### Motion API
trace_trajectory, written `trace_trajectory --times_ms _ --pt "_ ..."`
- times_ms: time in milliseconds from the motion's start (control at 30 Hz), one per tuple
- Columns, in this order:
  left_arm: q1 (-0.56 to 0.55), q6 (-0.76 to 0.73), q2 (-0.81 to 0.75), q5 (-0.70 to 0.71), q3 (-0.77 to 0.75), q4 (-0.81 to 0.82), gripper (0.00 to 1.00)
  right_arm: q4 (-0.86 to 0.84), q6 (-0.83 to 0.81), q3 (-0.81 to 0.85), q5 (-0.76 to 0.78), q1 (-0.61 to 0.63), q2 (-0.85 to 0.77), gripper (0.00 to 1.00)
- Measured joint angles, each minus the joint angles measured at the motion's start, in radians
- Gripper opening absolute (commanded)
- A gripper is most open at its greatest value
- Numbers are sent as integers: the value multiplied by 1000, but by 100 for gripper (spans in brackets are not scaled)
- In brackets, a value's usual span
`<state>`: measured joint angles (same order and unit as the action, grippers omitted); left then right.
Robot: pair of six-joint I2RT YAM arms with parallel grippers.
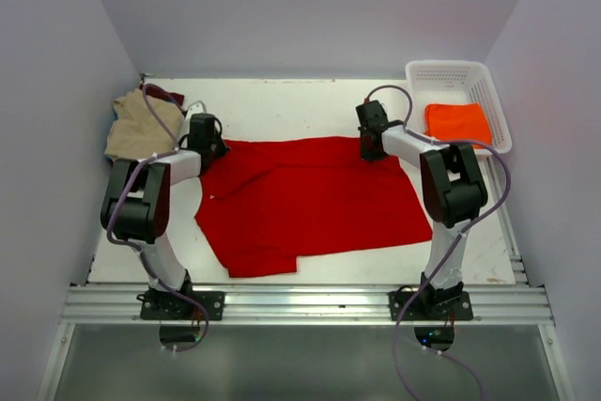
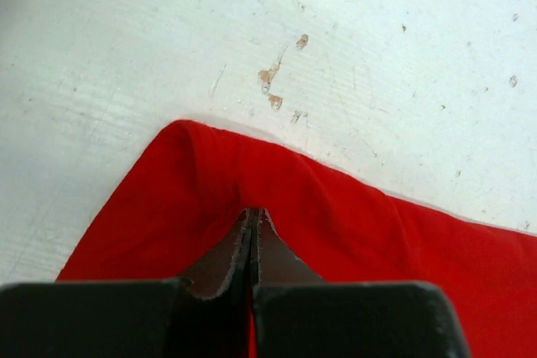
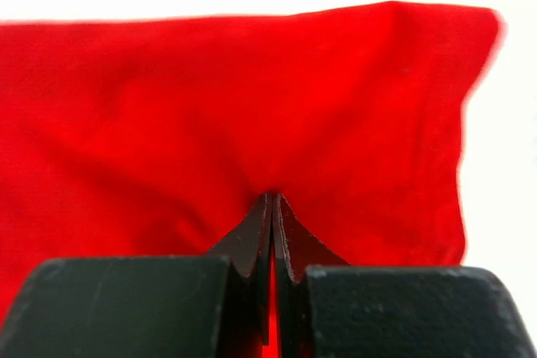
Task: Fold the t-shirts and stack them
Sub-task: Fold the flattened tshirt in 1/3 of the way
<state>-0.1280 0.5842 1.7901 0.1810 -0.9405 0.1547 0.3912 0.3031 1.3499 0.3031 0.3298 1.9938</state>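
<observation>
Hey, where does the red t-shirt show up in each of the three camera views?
Top external: red t-shirt lies in the centre of the white table, between both arms.
Left wrist: red t-shirt fills the lower frame, pinched by the left gripper.
Right wrist: red t-shirt fills most of the frame, pinched by the right gripper.
Shared landmark: the white table beyond the shirt's far edge.

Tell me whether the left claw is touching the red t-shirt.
Touching. The left wrist view shows the left claw shut on a puckered fold of the red t-shirt, with cloth pinched between its fingers.
</observation>
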Motion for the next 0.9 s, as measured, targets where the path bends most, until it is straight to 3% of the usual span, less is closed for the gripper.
trace_trajectory --times_ms 167,200,233,300,333,433,667,900 --pt "17 -29 4 -75 -7 5 0 -13 2 -72 -125 33 -93 2" --pt "17 -33 -6 -89 2 9 0 -18 3 -82 -156 47 -123 7" --pt "17 -39 -20 -105 13 6 0 -18 6 -85 -184 61 -149 21" --pt "16 -48 -63 -134 32 -8 1 -35 15 -84 -234 96 -204 30" --pt "16 -49 -85 -148 38 -20 19 -42 14 -81 -248 111 -223 39" --pt "13 -53 -190 -177 61 -71 37 -71 28 -78 -293 177 -271 52" --pt "-8 -46 -500 -193 241 -222 41 -124 84 -144 -360 282 -282 51" --pt "-34 -34 -629 -236 403 -371 38 -173 163 -201 -427 314 -274 48"
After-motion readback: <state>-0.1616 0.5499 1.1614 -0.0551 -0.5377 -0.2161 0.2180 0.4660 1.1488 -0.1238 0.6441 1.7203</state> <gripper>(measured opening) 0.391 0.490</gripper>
